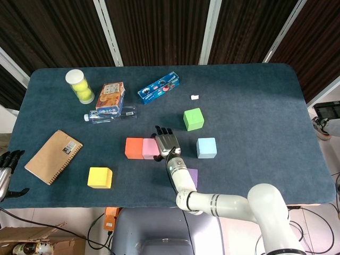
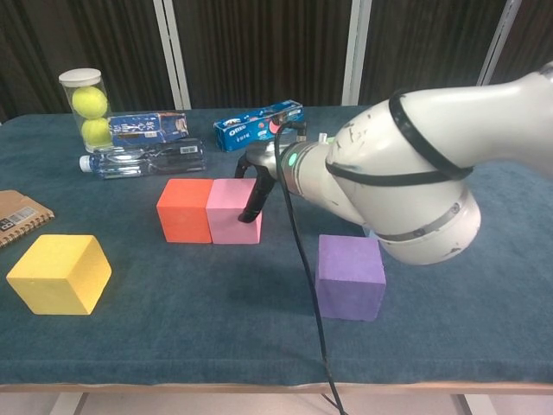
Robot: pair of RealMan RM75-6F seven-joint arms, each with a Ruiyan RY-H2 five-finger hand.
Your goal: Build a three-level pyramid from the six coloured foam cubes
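1. The right hand [image 1: 166, 142] is resting against the pink cube's [image 2: 232, 210] right side, fingers [image 2: 254, 204] pointing mostly level toward the back of the table, holding it between thumb and fingers.
2. The pink cube is sitting flush beside the orange cube [image 2: 185, 209] on the tabletop [image 1: 255, 101].
3. The left hand [image 1: 6, 170] is hanging off the tabletop's edge, fingers spread.

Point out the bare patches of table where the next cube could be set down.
Free: the right half of the table, past the green cube and blue cube; also between the yellow cube and purple cube. Crowded: the back left, around the ball tube, box, bottle and notebook.
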